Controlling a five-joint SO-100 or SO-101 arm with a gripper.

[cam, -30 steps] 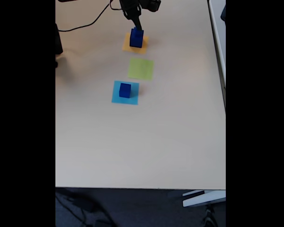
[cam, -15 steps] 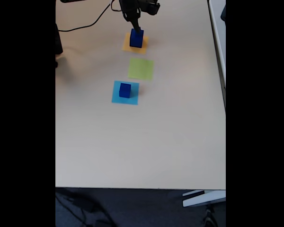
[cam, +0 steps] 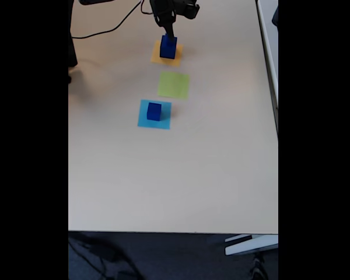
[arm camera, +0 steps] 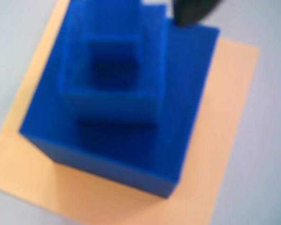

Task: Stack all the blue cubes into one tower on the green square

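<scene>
Directly beneath the pincer (arm camera: 154, 9), in the wrist view, a small solid dark-blue cube (arm camera: 110, 70) sits on top of a medium one, which sits on a much larger solid dark-blue cube (arm camera: 126, 136), and the larger cube rests on a flat, thin orange square patch (arm camera: 215, 140). One dark fingertip (arm camera: 194, 10) shows at the top edge, just beside the small cube's far corner; whether the jaws are apart or clamped on that cube cannot be told from either view.

Farther out from the pincer, in the fixed view, the gripper (cam: 168, 30) hangs over the same three-cube stack (cam: 168, 48) on the orange patch (cam: 158, 58). Beyond it lies the flat, light yellow-green square patch (cam: 174, 85), bare, and farther still a flat light-blue square patch (cam: 144, 119) carries a mid-sized solid dark-blue cube (cam: 154, 111).

The risks read as follows. The medium cube sits toward one side of the large cube's top, not centred, so an uneven pinch could tip it off or drag the lower cube across the orange patch. If the fingers reach lower and take the large cube, the loose smaller ones would likely slide off during the carry to the green patch. Building in the wrong size order on green would leave a top-heavy tower that a later placement could topple.
</scene>
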